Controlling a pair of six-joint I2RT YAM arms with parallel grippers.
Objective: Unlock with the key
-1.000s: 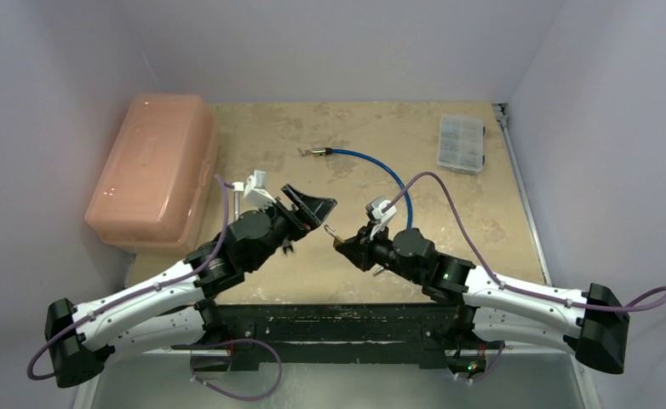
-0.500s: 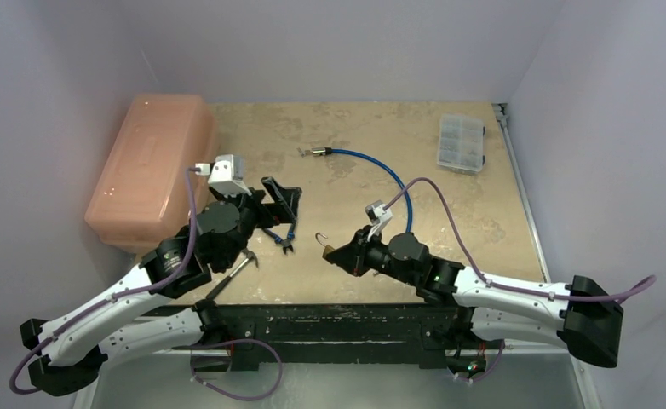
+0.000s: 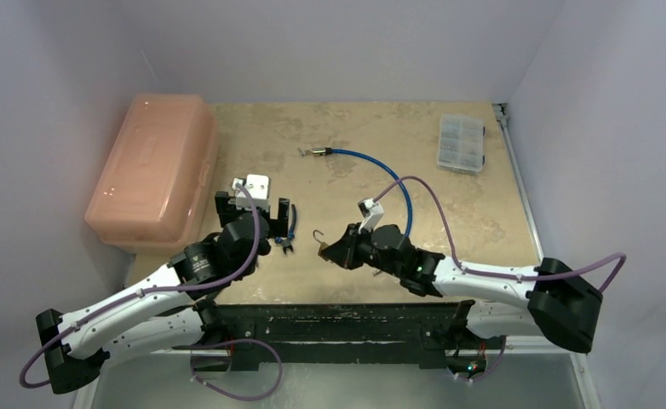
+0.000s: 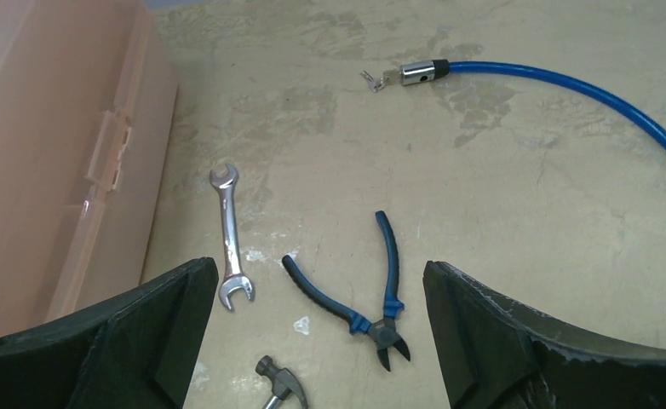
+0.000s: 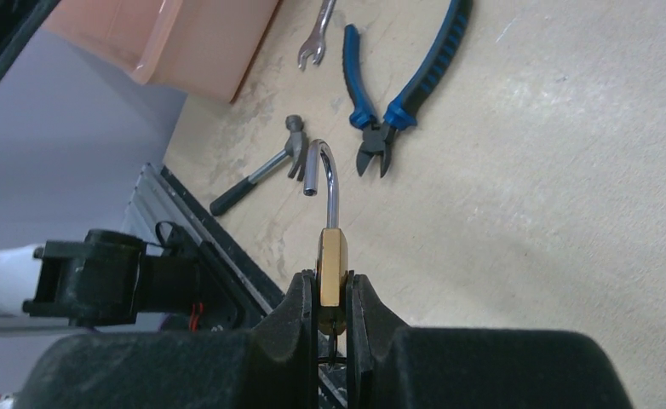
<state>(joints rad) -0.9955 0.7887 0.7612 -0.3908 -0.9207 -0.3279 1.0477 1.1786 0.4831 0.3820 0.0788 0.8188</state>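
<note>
Brass padlock (image 5: pixel 332 251), shackle open, is clamped by the right gripper (image 5: pixel 332 285); the key (image 5: pixel 334 342) is seen as a sliver beneath it. Left gripper (image 4: pixel 314 273) is spread wide. Pink box (image 3: pixel 151 166), upper left, is shut, contents unseen.

The top camera looks steeply down from above and behind the arms (image 3: pixel 134 300), taking in the whole table (image 3: pixel 483 213). The left wrist camera hangs close over the near left part, facing far. The right wrist camera sits low, facing left. Both wrist views share the pliers (image 4: pixel 372 298), wrench (image 4: pixel 230 234), hammer (image 4: pixel 278 383) and pink box (image 4: pixel 40 153)
</note>
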